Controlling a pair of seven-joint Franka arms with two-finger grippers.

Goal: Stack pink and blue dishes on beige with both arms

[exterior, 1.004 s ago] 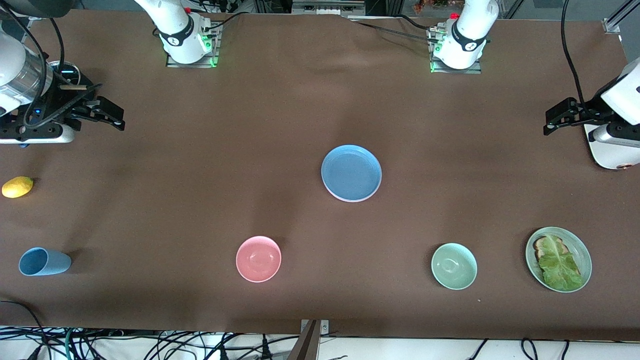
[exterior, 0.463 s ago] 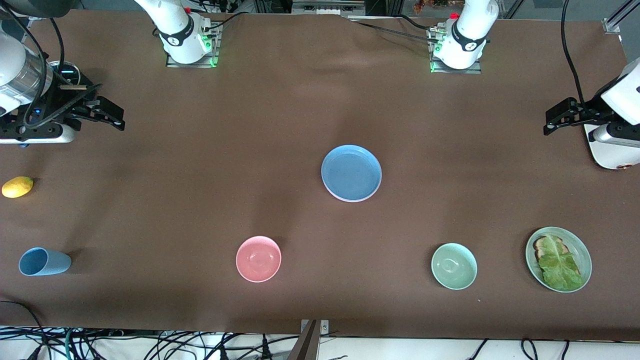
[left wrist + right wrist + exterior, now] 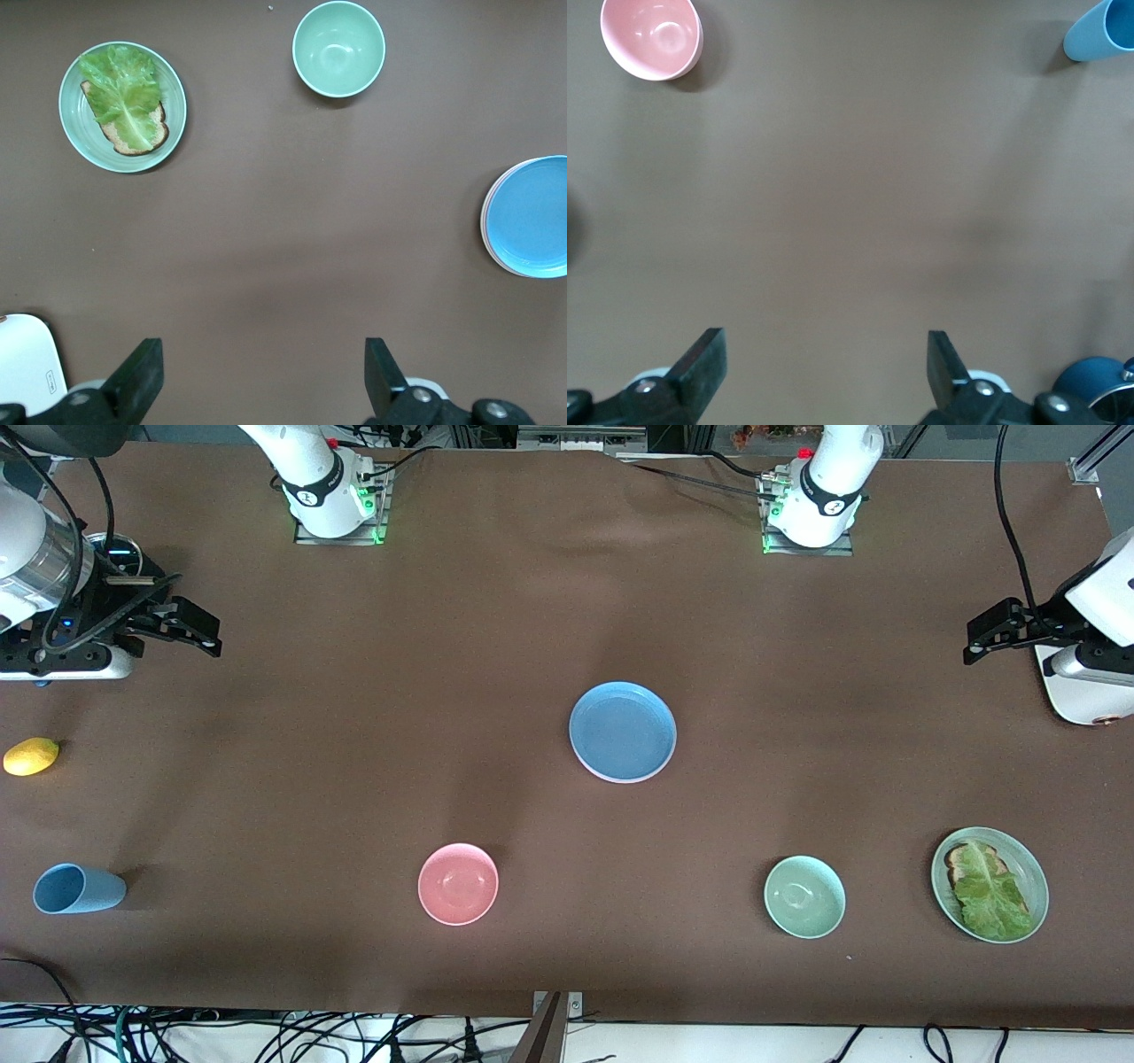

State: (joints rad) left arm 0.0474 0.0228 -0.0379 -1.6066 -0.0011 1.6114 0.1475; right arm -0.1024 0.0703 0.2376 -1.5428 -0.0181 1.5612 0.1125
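The blue dish (image 3: 623, 732) lies flat in the middle of the table and also shows in the left wrist view (image 3: 532, 217). A thin pale rim peeks out under its edge; the pink dish and the beige plate are otherwise hidden beneath it. My left gripper (image 3: 973, 642) hovers open and empty over the left arm's end of the table, well away from the blue dish; its jaws (image 3: 263, 372) stand wide over bare cloth. My right gripper (image 3: 213, 633) hangs open and empty over the right arm's end, jaws (image 3: 824, 363) wide over bare cloth.
Nearer the front camera stand a pink bowl (image 3: 458, 883), a pale green bowl (image 3: 804, 896) and a green plate with lettuce on toast (image 3: 990, 884). A blue cup (image 3: 75, 888) stands upright and a lemon (image 3: 31, 755) sits at the right arm's end.
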